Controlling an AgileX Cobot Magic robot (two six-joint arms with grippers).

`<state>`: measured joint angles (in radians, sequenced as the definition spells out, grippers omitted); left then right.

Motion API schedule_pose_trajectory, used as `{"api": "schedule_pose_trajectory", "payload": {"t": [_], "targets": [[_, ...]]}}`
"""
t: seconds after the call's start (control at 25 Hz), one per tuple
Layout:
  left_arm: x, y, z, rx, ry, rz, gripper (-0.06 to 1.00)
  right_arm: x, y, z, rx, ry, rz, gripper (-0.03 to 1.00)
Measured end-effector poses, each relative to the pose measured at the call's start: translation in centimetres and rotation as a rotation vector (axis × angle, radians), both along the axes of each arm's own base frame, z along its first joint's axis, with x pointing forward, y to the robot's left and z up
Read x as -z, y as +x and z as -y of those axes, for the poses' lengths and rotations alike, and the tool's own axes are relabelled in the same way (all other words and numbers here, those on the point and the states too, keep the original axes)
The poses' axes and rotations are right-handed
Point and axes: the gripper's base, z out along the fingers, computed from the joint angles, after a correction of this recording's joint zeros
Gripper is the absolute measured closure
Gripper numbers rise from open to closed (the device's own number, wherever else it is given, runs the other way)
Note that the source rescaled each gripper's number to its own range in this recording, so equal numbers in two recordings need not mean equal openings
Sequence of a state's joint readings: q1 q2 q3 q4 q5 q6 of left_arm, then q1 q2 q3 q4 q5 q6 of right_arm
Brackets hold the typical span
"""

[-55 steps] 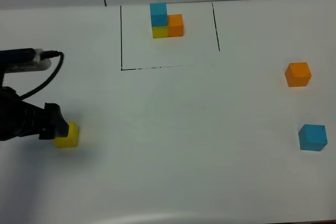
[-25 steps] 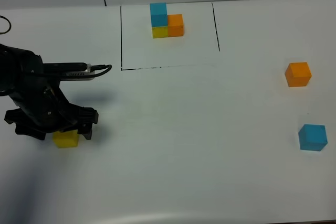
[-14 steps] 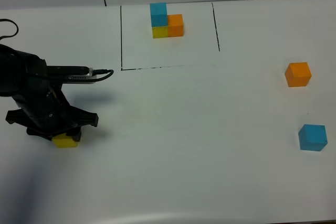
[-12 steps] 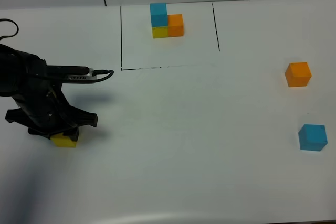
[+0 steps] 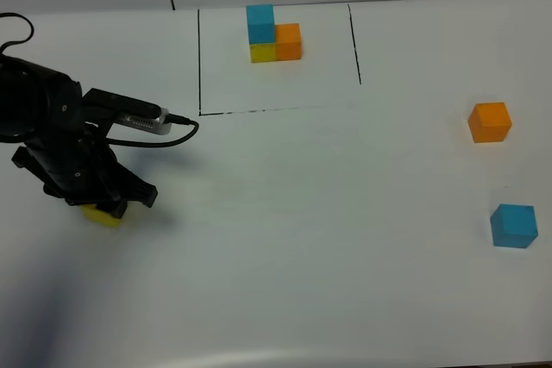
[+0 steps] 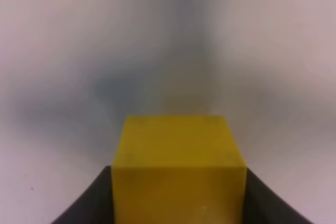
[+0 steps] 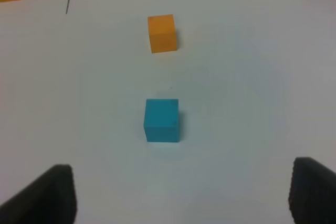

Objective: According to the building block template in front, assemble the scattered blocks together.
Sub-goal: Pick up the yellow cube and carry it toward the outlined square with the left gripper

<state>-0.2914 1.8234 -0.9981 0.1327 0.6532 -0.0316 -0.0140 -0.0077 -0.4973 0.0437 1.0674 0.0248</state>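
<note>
Nearest, in the lower right of the high view, the blue cube [image 5: 514, 226] sits alone on the white table [image 5: 302, 282]. The right wrist view shows it [image 7: 161, 120] at mid-frame, ahead of the right gripper [image 7: 184, 187]. That gripper's two dark fingertips [image 7: 58, 192] are spread wide at the bottom corners, with nothing between them. The right gripper itself does not appear in the high view.

At the left edge of the high view, a little farther back, the left gripper [image 5: 103, 206] points down over the yellow cube [image 5: 103, 215], hiding most of it. In the left wrist view the cube [image 6: 178, 166] fills the gap between the dark fingers [image 6: 86, 205], which press flush against its two sides, so the pincer is pinching it. Whether the cube touches the table cannot be told.

Farther back on the right, the orange cube [image 5: 490, 121] stands well apart from the blue one.

Farthest, at top centre, the template [image 5: 274, 34] stands inside a black-lined box [image 5: 199, 58]. It has blue on yellow, with orange touching alongside.
</note>
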Motion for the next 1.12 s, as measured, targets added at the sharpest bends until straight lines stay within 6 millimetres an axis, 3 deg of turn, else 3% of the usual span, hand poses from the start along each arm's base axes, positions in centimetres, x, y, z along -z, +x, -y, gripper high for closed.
{"api": "schedule_pose_trajectory", "payload": {"t": [0.36,0.6,0.84,1.12], "targets": [[-3.0,0.7,5.0,0.441,0.035,0.013,0.94,0.0,0.0,0.0,0.0,0.0,0.0,0.3],[-4.6,2.8,9.6,0.675,0.056,0.03,0.94,0.0,0.0,0.0,0.0,0.0,0.0,0.3],[-4.3,4.4,14.3,0.861,0.09,-0.028,0.94,0.0,0.0,0.0,0.0,0.0,0.0,0.3],[-3.2,4.9,18.7,1.076,0.105,-0.026,0.94,0.0,0.0,0.0,0.0,0.0,0.0,0.3]]}}
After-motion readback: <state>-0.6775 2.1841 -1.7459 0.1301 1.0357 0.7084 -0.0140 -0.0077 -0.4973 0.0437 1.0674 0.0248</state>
